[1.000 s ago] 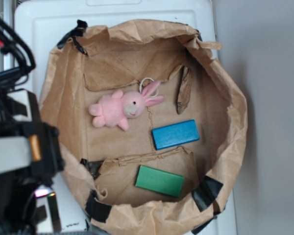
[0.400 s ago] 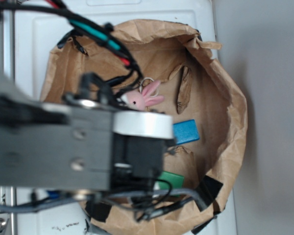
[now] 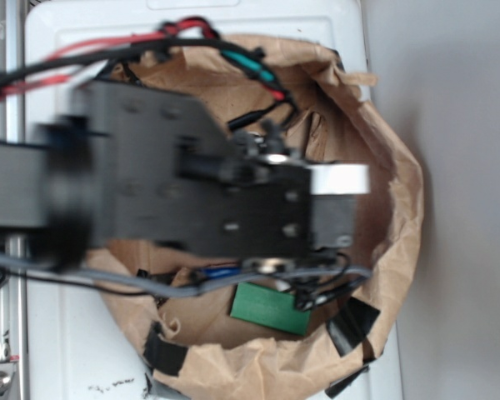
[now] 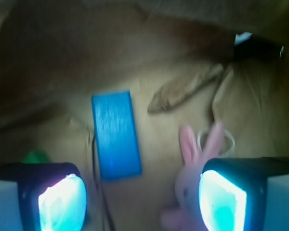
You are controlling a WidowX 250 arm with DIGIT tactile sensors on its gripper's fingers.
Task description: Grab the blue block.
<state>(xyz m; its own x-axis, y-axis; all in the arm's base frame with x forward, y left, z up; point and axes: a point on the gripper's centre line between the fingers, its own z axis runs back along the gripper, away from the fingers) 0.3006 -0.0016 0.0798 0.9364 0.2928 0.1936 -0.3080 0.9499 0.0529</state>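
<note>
Hand [image 4: 142, 199] spread apart above blue block [image 4: 115, 134]; pink bunny [image 4: 188, 168] beside, green block [image 3: 271, 308] near.

Blurred black arm [image 3: 175, 196] over the brown paper bag [image 3: 396, 208], green block [image 3: 271, 308] below — cables [image 3: 150, 37] above

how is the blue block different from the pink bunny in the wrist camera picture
The blue block is a flat, hard-edged rectangle with a plain face; the pink bunny is soft, rounded plush with long ears. The block shows whole, while one of the fingers hides part of the bunny. The block lies nearer the other finger, the bunny right beside this one. Both lie on the brown paper, apart from each other.
</note>
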